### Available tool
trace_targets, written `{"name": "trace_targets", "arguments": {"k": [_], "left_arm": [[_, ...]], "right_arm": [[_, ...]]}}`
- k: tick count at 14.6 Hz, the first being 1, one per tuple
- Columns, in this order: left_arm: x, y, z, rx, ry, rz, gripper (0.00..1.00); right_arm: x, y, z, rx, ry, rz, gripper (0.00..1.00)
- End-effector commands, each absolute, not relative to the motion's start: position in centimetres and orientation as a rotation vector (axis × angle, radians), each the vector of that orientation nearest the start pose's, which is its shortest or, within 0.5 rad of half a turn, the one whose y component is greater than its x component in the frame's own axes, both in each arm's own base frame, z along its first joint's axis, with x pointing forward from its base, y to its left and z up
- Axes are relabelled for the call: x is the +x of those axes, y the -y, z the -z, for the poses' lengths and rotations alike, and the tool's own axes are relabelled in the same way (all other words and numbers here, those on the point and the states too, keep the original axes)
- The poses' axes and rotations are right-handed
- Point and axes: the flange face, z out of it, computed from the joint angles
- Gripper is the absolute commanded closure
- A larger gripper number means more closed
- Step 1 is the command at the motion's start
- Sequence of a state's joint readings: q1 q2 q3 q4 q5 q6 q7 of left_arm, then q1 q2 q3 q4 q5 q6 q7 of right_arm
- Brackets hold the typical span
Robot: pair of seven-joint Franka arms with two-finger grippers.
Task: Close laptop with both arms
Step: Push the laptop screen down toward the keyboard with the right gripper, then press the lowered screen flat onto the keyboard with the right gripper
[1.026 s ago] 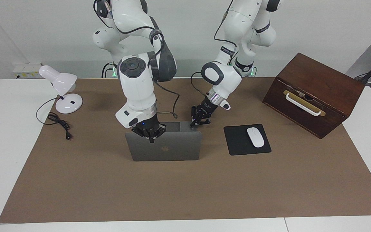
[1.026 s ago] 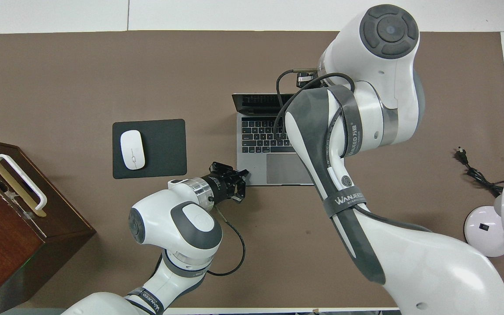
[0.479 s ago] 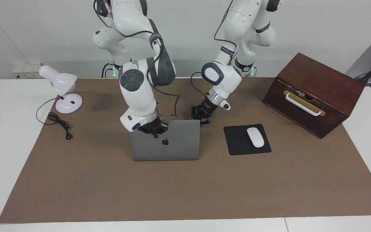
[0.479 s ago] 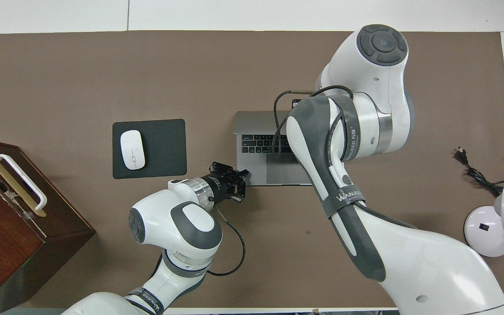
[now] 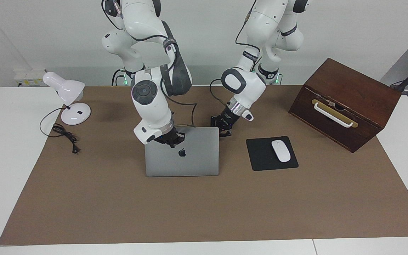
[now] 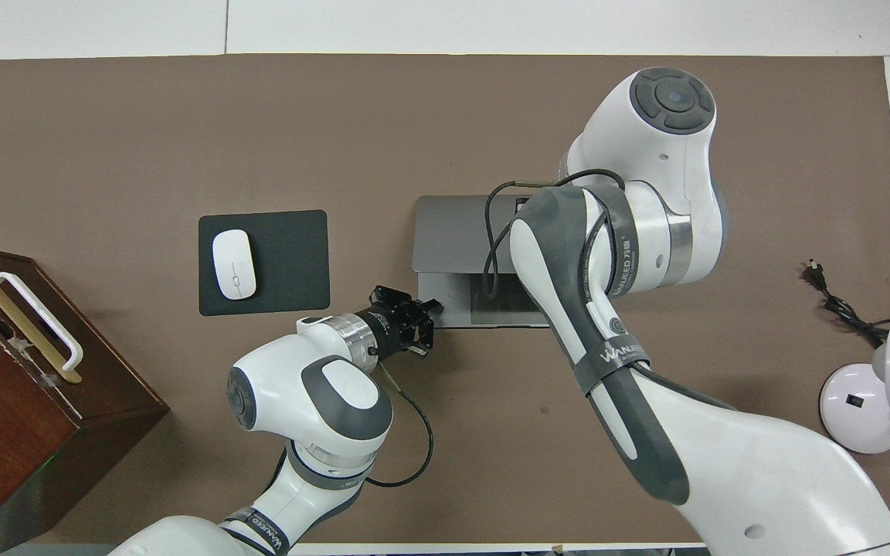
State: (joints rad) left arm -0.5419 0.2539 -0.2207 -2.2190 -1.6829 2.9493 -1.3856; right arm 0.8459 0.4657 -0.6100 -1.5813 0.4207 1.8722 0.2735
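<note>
My right hand (image 5: 170,141), fingers pressed together, pushes the laptop (image 5: 182,156) lid down at the table's middle; my left hand (image 5: 224,130), also pressed together, steadies its base corner. If I push too fast, the lid may slam or the base slide.

The right arm (image 6: 615,255) hides its hand and part of the laptop (image 6: 449,232) from overhead.

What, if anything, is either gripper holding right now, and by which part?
Nothing is held. The right gripper, shut, presses down on the laptop lid near its free edge; the left gripper, shut, rests at the base's corner nearest the robots.
</note>
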Motion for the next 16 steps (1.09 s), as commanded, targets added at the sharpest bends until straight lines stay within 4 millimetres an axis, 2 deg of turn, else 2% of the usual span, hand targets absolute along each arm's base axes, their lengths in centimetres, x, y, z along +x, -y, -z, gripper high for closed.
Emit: {"name": "trace_targets", "arguments": {"k": [1, 16], "left_arm": [[43.0, 32.2, -25.3, 1.056, -2.290, 0.576, 1.00], [43.0, 32.2, -25.3, 1.062, -2.286, 0.574, 1.00]], "right_arm": [[60.6, -23.2, -39.8, -2.978, -0.226, -0.223, 1.00], [59.3, -22.5, -38.3, -2.974, -0.242, -0.293, 1.00]]}}
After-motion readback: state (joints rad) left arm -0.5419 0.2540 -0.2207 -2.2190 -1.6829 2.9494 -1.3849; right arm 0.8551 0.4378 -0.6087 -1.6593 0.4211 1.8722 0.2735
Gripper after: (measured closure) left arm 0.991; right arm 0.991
